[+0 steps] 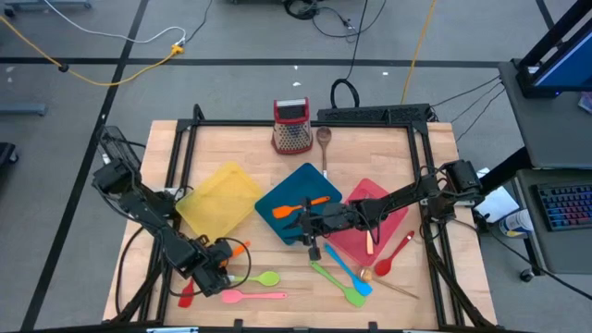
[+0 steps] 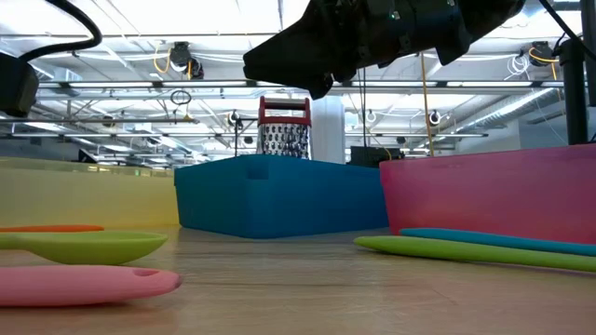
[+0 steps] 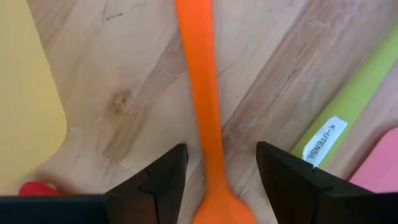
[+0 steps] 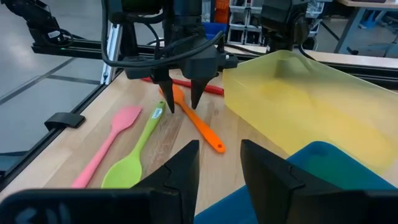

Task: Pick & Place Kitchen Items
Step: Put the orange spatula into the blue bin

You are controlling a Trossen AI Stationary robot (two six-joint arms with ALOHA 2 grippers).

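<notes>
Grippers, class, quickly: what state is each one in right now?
Left gripper: open, fingers astride the orange spatula, not closed on it.
Right gripper: open, holding nothing, above the teal tray.

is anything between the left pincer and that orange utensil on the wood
Nothing visible. The left pincer is open, its fingers straddling the orange utensil, which lies bare on the table. The yellow tray and green utensil sit off to either side.

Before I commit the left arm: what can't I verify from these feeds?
- Left gripper straddles the slim orange plastic utensil; its working end is cut off by the left wrist view's edge.
- High view: the same utensil is mostly hidden under the left arm.
- Low view: the left gripper's fingers are out of frame.
</notes>
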